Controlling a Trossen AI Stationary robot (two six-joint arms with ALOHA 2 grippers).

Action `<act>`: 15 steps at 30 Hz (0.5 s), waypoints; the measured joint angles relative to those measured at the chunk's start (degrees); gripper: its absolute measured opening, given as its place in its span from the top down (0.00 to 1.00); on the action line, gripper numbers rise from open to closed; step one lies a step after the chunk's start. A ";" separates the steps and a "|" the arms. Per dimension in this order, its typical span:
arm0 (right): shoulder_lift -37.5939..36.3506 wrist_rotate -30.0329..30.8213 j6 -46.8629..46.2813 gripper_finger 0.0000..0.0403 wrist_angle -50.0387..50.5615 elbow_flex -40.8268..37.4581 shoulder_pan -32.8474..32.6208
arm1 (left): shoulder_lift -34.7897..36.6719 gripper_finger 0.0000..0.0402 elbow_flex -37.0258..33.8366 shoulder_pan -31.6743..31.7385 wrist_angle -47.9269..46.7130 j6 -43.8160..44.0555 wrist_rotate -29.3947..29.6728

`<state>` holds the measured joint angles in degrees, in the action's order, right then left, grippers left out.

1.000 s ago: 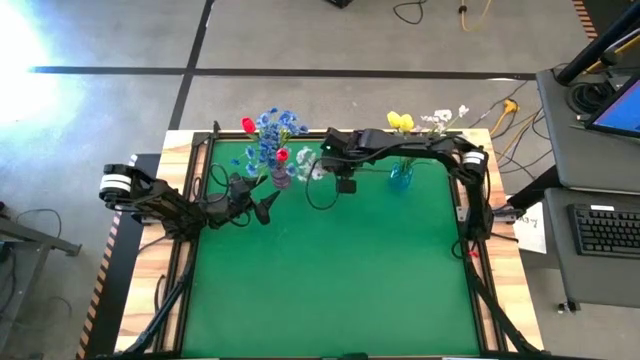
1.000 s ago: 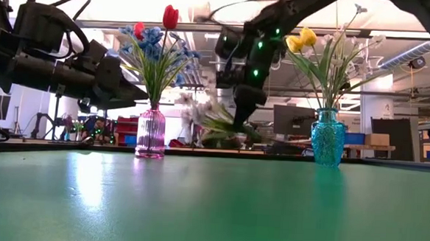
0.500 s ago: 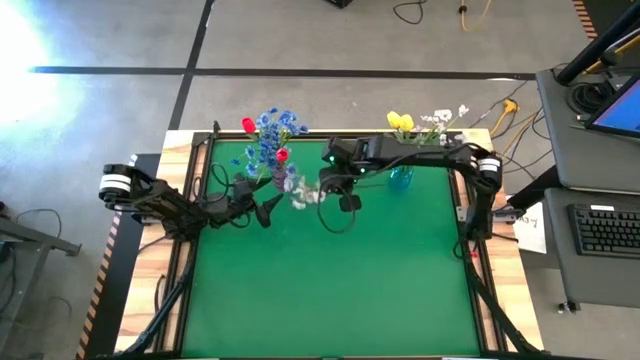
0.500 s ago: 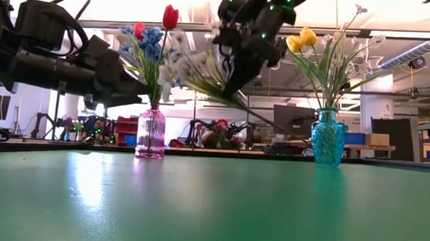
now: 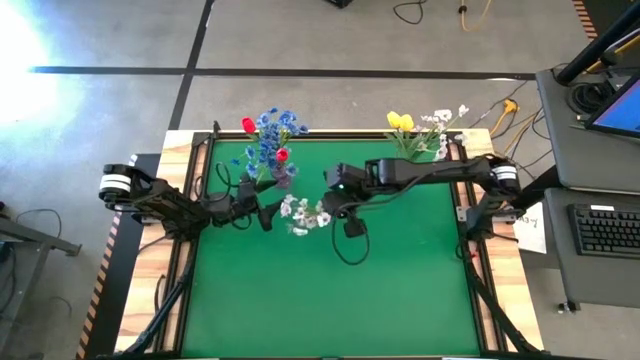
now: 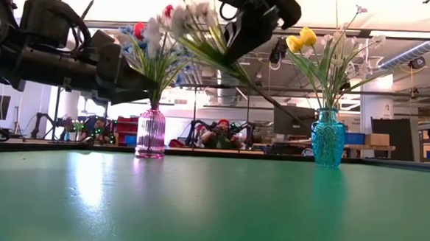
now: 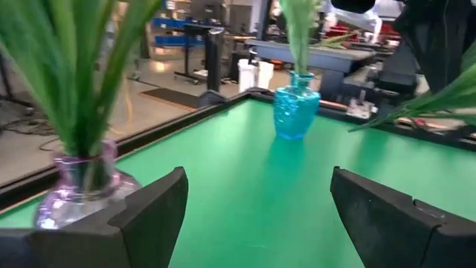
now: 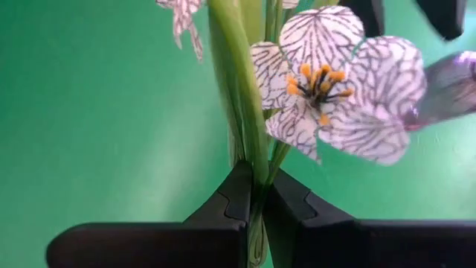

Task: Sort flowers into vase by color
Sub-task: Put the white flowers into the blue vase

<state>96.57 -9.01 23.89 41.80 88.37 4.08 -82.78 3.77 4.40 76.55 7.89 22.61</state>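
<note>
My right gripper (image 5: 335, 203) is shut on a spray of small white blossoms (image 5: 305, 213) and holds it high over the middle of the table. The spray (image 6: 182, 19) slants in the low view, with its blossoms toward the pink vase (image 6: 151, 132). That vase holds blue clusters and red tulips (image 5: 268, 140). The teal vase (image 6: 328, 137) holds yellow tulips (image 5: 400, 121) and white sprays. My right arm hides it in the high view. My left gripper (image 5: 265, 212) is open, next to the pink vase (image 7: 74, 190), and touches nothing. My right gripper pinches the white spray's green stems (image 8: 255, 175) between its two fingers, a short way below the blossoms (image 8: 335, 89). The fingers come from above and lie across the stems. The spray is lifted clear and tilted, its long stem end (image 6: 292, 119) trailing down toward the teal vase.
Both vases stand near the table's far edge, the pink one to the left and the teal one (image 7: 296, 112) to the right. The green mat (image 5: 330, 290) stretches toward the near edge. A wooden rim (image 5: 505, 270) borders the table.
My right gripper has moved up and toward the near edge, away from the far side beside the pink vase, carrying the white spray. The spray has risen from low over the table to well above it, and its blossoms have swung toward the left.
</note>
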 joint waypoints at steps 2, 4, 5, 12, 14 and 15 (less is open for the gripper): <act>-1.74 0.00 -1.95 0.97 -3.34 -2.60 -0.95 | -0.03 0.21 0.22 -0.08 -0.35 0.03 -1.87; -3.82 -0.04 -3.80 0.96 -6.98 -5.59 -1.62 | -0.09 0.21 0.94 -0.08 -1.62 0.08 -5.44; -4.96 -0.03 -4.89 0.96 -8.90 -7.24 -1.95 | -0.09 0.21 1.43 -0.08 -2.43 0.10 -7.25; -14.97 3.93 -12.03 0.97 -27.17 -20.40 -3.36 | -0.09 0.21 5.40 -0.17 -9.56 -1.55 -13.21; -17.91 4.97 -13.11 0.97 -31.50 -23.90 -3.78 | -0.09 0.21 6.25 -0.29 -11.19 -1.68 -13.33; -19.33 5.10 -13.78 0.97 -33.82 -25.57 -4.01 | -0.09 0.21 6.58 -0.39 -11.51 -1.83 -13.36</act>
<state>77.23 -3.91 10.11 7.98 62.80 0.08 -82.87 10.35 4.01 65.03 6.07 9.26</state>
